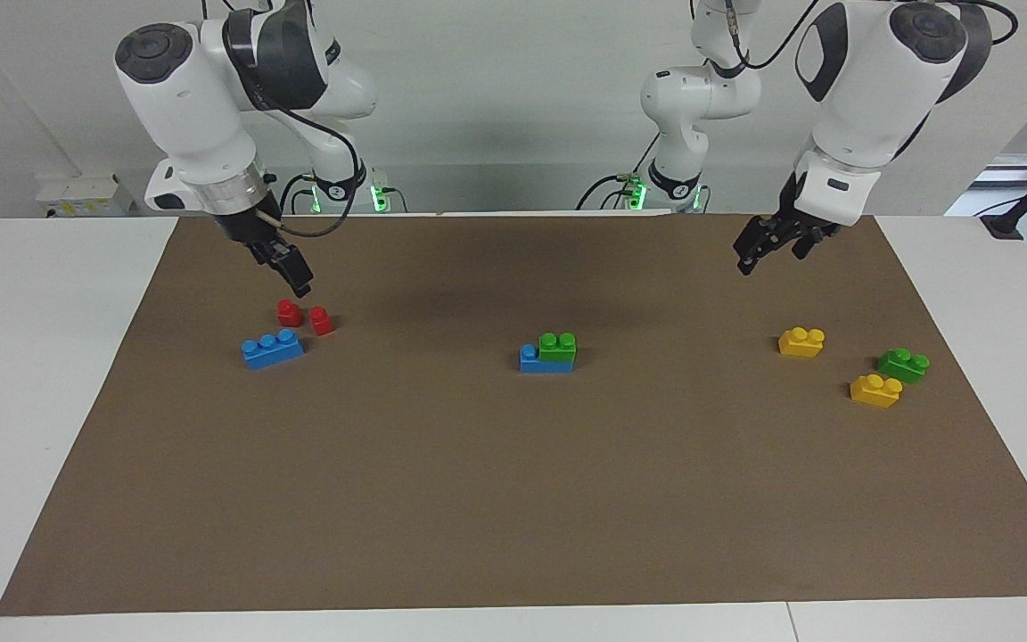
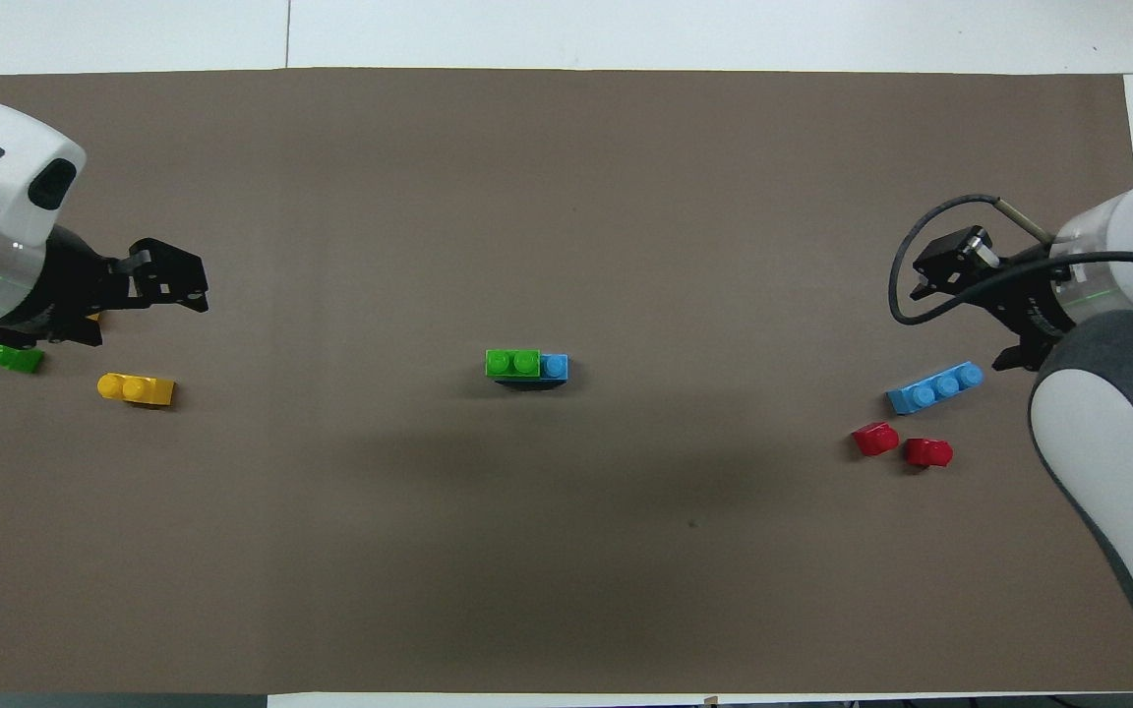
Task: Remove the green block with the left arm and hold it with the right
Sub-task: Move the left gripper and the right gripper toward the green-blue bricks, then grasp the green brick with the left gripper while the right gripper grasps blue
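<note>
Brown-matted worktop [image 1: 513, 499]: green block [image 1: 558, 347] sits stacked on a blue brick [image 1: 530, 359] mid-mat, left hand [image 1: 772, 248] empty above the yellow bricks' end, right hand [image 1: 286, 263] over red bricks [image 1: 304, 316], both grippers open.

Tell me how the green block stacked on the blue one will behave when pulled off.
The green block looks stiff and probably light. It sits pressed on the blue block, so that may lift too unless held. Its flat sides should grip well.
</note>
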Available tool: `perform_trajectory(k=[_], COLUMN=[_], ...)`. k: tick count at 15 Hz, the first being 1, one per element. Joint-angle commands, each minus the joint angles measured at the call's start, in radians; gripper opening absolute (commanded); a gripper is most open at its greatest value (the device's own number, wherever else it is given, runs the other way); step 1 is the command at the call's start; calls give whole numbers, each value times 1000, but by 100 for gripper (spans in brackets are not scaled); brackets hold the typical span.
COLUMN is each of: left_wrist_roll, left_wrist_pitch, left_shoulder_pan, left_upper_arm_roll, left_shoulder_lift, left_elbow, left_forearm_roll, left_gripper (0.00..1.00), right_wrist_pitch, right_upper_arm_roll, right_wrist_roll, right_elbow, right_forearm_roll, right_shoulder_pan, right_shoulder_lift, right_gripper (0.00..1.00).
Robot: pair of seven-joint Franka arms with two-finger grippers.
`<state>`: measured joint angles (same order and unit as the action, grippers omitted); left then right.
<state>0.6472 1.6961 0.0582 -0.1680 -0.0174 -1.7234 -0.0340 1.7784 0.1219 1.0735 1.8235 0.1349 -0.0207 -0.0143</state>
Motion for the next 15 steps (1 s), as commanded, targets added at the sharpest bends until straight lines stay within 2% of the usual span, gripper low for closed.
perform_trajectory(k=[1, 4, 7, 12, 15], left_wrist_roll=[323, 669, 995, 1306, 1474], left_wrist_pitch=[100, 197, 298, 385, 441], left_shoulder_pan=[67, 149, 244, 340, 380], left_upper_arm_roll=[10, 10, 11, 13, 15], left_shoulder_lift=[-65, -62, -12, 76, 146], left_elbow=[-125, -185, -209, -208, -203], left_forearm_roll=[-24, -23, -23, -18, -3], left_gripper=[100, 100, 100, 100, 100], right_wrist_pitch=[70, 150, 237, 383, 447], right_upper_arm_roll=[-1, -1, -1, -1, -1], right_wrist_roll=[158, 253, 307, 391, 427], right_elbow=[20, 45, 92, 158, 178], right_forearm_roll=[72, 210, 333, 432, 448], right_shoulder_pan=[31, 42, 76, 166, 212], right_shoulder_lift=[40, 79, 109, 148, 171], right_gripper=[97, 97, 97, 97, 96])
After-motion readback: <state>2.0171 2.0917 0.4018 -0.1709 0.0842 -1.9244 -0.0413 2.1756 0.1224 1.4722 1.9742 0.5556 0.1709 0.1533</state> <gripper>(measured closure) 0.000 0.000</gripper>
